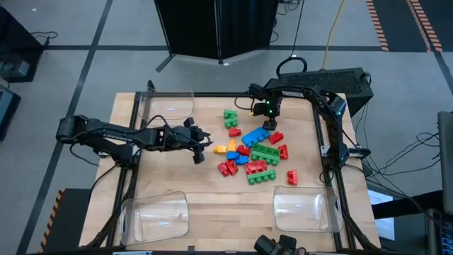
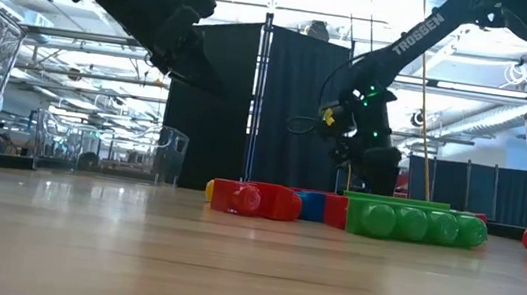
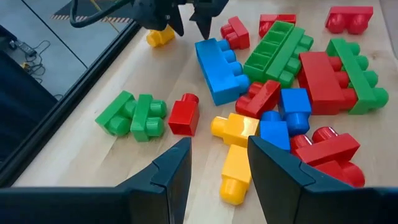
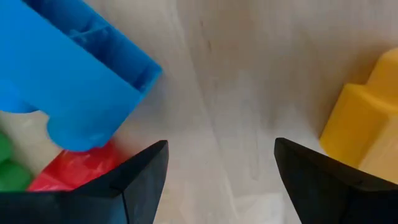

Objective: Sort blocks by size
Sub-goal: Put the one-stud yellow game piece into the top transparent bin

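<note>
Dark fingers of the right gripper [image 4: 221, 180] stand wide apart and empty, pointing down at bare wood at the far edge of the pile, with the long blue block [image 4: 71, 74] just to one side of the gap and a small yellow block [image 4: 367, 118] just to the other; neither lies between the fingers, so the next move seems to turn on which way the gripper shifts. The blue block's long axis runs slantwise across that gap rather than along it, so a turn of the wrist would likely be needed to close across its narrow sides. The left gripper [image 3: 217, 168] hangs half open, holding nothing, just off the left side of the pile, its fingers framing a yellow block [image 3: 236, 155] that lies below and ahead of them. The blocks [image 1: 255, 152] sit heaped at the middle right of the surface [image 1: 177, 180], nearer the right arm, with clear trays [image 1: 156, 216] at the corners. The left wrist view shows the far yellow block free of the heap; the low view hides it behind a red block [image 2: 252, 199] and a long green block [image 2: 415, 223].
</note>
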You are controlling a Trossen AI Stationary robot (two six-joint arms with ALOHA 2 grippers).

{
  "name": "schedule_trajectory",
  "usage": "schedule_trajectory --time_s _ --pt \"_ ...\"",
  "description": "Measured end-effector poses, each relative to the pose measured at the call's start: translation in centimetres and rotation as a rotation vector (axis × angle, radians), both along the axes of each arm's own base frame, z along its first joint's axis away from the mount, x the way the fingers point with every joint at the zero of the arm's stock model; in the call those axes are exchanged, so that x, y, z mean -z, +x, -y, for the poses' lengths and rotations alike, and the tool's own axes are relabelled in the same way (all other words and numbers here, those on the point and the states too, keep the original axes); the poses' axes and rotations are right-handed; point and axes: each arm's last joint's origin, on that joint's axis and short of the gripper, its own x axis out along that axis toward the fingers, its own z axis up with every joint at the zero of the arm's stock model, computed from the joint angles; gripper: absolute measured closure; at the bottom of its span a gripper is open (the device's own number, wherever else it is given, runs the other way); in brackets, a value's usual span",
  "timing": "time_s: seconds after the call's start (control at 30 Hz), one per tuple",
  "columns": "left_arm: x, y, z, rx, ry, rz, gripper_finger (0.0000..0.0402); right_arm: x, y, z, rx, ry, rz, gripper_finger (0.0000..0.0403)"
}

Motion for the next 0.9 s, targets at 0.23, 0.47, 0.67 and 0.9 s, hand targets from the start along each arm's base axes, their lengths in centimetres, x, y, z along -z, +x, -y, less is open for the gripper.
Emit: schedule_trajectory --time_s 0.23,0.47,0.67,0.9 --pt "0.0 0.0 0.0 0.0 0.0 0.0 0.0243 0.1 -1.3 1.6 -0.013 -0.084 -0.06 0.0122" --pt "-0.1 0.0 0.0 -0.011 0.008 0.01 0.0243 0.1 -2.0 3.0 -0.015 -0.109 -0.024 0.0122" --pt "-0.1 0.0 0.0 -0.013 0.009 0.01 0.0243 0.2 -2.6 4.0 -0.046 -0.132 -0.008 0.0122" --pt "-0.1 0.0 -0.1 -0.018 0.012 0.01 0.0243 0.2 -3.0 4.5 -0.05 -0.157 -0.031 0.0122"
